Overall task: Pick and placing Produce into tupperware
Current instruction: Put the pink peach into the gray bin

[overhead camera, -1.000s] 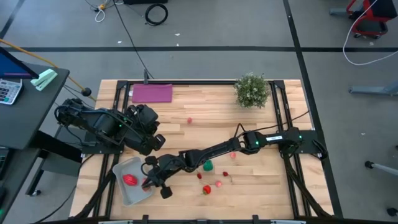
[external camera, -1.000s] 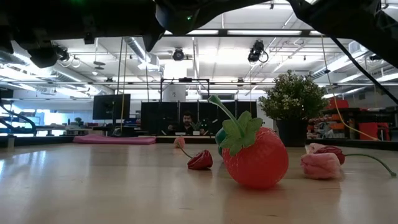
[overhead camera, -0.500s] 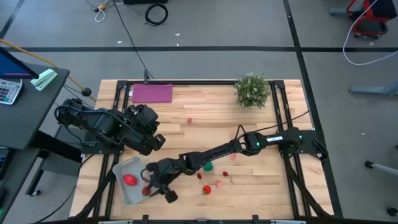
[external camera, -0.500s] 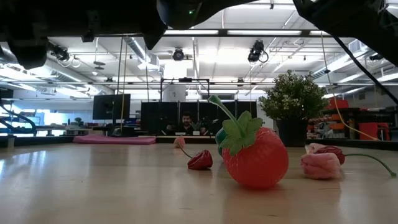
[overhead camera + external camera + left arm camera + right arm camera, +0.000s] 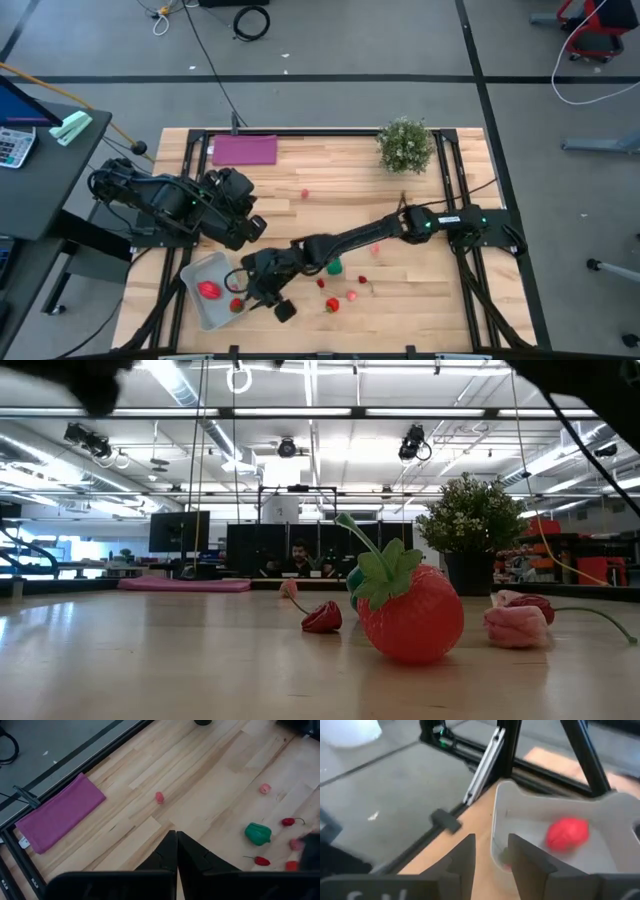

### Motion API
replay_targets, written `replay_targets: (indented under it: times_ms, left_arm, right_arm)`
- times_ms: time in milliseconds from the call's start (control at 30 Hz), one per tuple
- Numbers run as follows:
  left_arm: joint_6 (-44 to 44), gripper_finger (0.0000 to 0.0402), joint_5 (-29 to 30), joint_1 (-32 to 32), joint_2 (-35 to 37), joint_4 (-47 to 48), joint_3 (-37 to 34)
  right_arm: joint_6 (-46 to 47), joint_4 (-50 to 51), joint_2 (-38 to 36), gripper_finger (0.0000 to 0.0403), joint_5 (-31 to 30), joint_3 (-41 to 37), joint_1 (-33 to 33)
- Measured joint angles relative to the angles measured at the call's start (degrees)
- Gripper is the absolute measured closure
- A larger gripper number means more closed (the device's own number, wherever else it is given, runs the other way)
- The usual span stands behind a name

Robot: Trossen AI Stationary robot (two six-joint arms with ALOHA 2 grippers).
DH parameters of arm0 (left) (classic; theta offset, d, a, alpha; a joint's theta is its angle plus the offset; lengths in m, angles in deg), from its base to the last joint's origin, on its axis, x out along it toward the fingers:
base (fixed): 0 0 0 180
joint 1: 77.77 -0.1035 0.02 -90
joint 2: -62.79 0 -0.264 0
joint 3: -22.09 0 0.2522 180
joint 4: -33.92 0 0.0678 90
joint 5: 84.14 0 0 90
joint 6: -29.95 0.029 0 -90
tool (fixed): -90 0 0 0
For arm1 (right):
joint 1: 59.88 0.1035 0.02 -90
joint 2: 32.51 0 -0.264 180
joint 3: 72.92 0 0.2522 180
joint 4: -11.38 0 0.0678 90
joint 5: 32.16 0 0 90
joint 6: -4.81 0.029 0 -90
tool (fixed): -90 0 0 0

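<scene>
The translucent tupperware (image 5: 205, 300) lies at the table's near left. It holds a red fruit (image 5: 208, 290), which also shows in the right wrist view (image 5: 567, 834), and a small red piece (image 5: 237, 306). My right gripper (image 5: 247, 292) is open and empty over the tupperware's right rim (image 5: 495, 815), with the small piece (image 5: 505, 857) below its fingers. My left gripper (image 5: 176, 851) is shut and empty, held above the table's left side (image 5: 250, 228). A green pepper (image 5: 334, 266), a strawberry (image 5: 331, 305) and several small red and pink pieces lie on the table's middle.
A purple cloth (image 5: 244, 149) lies at the far left and a potted plant (image 5: 405, 146) stands at the far right. A lone pink piece (image 5: 305, 194) lies mid-table. In the low view the strawberry (image 5: 410, 615) stands near, beside a red chili (image 5: 322, 618).
My right gripper went a little toward the table's near edge over the tupperware, then drew slightly toward the right. The small red piece that was at its fingertips now lies in the tupperware's near right corner.
</scene>
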Motion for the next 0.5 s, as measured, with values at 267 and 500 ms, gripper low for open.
replay_targets:
  times_ms: [267, 500]
  left_arm:
    - [-3.35, 0.0374, -0.15, 0.11, -0.02, -0.15, 0.00]
    - [-4.23, 0.0383, -1.29, 0.31, -2.72, -1.46, 0.10]
  right_arm:
    - [-0.28, 51.91, -14.08, 0.0289, -1.58, 0.02, -0.85]
    - [5.14, 68.93, -27.66, 0.0289, -9.10, -6.32, 0.27]
